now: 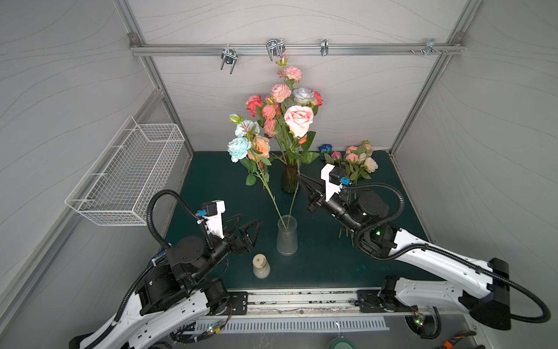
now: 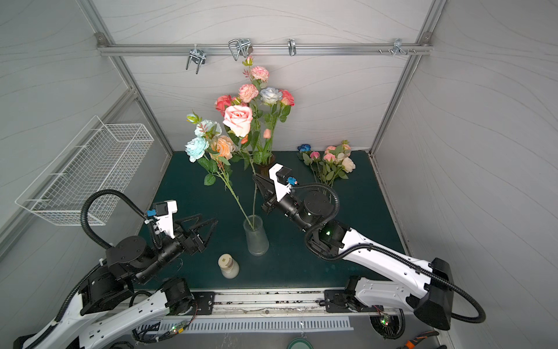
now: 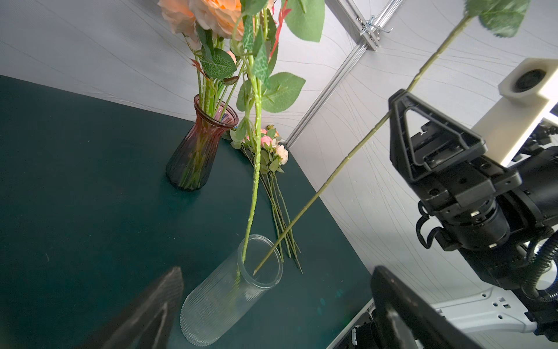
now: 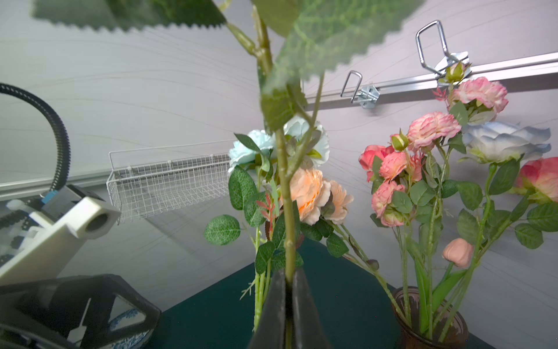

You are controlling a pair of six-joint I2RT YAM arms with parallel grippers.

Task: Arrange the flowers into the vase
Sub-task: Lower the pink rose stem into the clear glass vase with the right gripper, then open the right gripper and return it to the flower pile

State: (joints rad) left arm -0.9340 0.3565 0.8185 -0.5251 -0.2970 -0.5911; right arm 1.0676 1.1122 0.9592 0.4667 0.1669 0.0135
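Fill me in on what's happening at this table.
The right gripper is shut on the stem of a pink rose, whose lower end sits just inside the mouth of the clear ribbed vase. That vase also holds a spray of pale blue and peach blooms. The left gripper is open beside it, empty. A dark red vase holds a bouquet; loose flowers lie behind.

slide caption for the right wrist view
Right gripper shut on a leafy rose stem, with a filled dark vase beyond.

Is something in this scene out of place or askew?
A bunch of small pink and cream flowers lies flat on the dark green table, its stems passing under the right arm. Nothing looks spilled or broken.
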